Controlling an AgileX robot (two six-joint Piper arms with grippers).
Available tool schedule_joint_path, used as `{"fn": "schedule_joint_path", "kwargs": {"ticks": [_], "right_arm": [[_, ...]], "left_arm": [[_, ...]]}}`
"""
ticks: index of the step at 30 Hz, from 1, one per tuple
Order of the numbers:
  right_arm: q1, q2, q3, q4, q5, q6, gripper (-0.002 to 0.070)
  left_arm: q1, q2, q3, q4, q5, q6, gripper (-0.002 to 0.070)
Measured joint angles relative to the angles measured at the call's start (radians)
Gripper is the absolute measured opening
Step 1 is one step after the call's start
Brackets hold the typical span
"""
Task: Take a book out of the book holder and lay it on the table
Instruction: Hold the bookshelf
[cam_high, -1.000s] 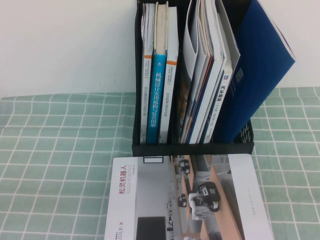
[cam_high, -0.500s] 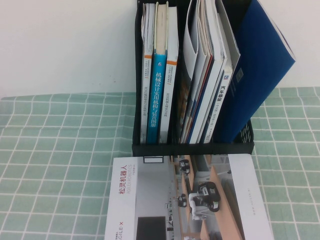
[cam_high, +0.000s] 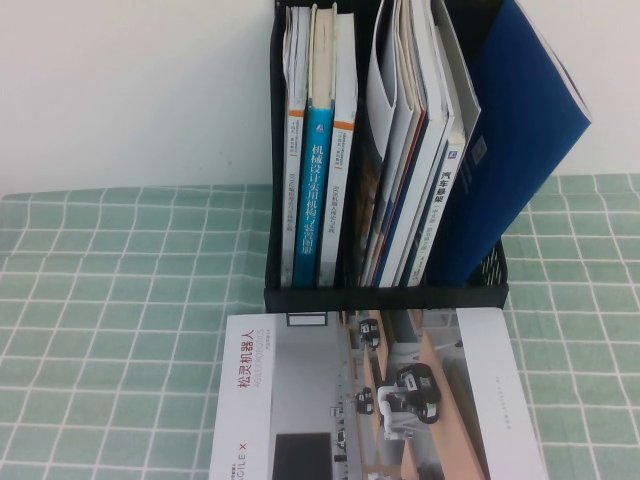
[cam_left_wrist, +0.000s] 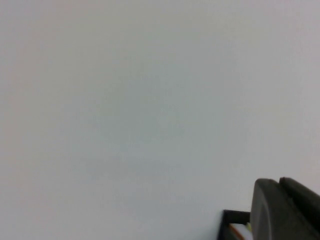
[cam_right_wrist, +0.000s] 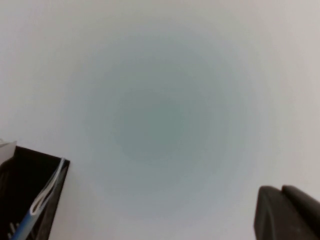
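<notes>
The black book holder stands upright at the back middle of the green-checked table. The deep-blue book leans to the right in its right-hand compartment, plain back showing. Neither gripper shows in the high view. In the left wrist view my left gripper has its two dark fingertips pressed together against a blank wall, with a corner of the holder beside it. In the right wrist view my right gripper is likewise shut and empty, far from the holder's corner.
A white magazine with robot photos lies flat on the table just in front of the holder. A light-blue-spined book and several others fill the left and middle compartments. A white wall stands behind.
</notes>
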Motion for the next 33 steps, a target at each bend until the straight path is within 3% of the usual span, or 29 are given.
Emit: {"fn": "schedule_joint_path", "kwargs": {"ticks": [6, 12, 16, 22, 27, 29, 33], "right_arm": [[0.0, 0.263, 0.0, -0.265, -0.276, 0.188, -0.0002], [0.0, 0.547, 0.0, -0.353, -0.591, 0.345, -0.0002], [0.0, 0.665, 0.0, -0.355, -0.672, 0.376, -0.0002], [0.066, 0.813, -0.02, -0.359, -0.667, 0.384, -0.0002], [0.154, 0.999, -0.112, -0.382, -0.666, 0.384, 0.0019], [0.163, 1.067, -0.162, -0.397, -0.665, 0.387, 0.0073], [0.166, 1.166, -0.243, -0.4, -0.669, 0.439, 0.0261]], "left_arm": [[-0.203, 0.303, -0.157, 0.187, -0.114, -0.14, -0.0001], [-0.474, 0.59, -0.349, 0.328, 0.002, -0.159, -0.0001], [-0.572, 0.733, -0.464, 0.349, 0.129, -0.197, -0.0003], [-0.598, 0.859, -0.539, 0.332, 0.201, -0.435, -0.0003], [-0.6, 0.907, -0.543, 0.33, 0.209, -0.489, -0.0003], [-0.6, 0.91, -0.543, 0.323, 0.245, -0.507, -0.0003], [-0.6, 0.914, -0.543, 0.312, 0.331, -0.534, -0.0003]]}}
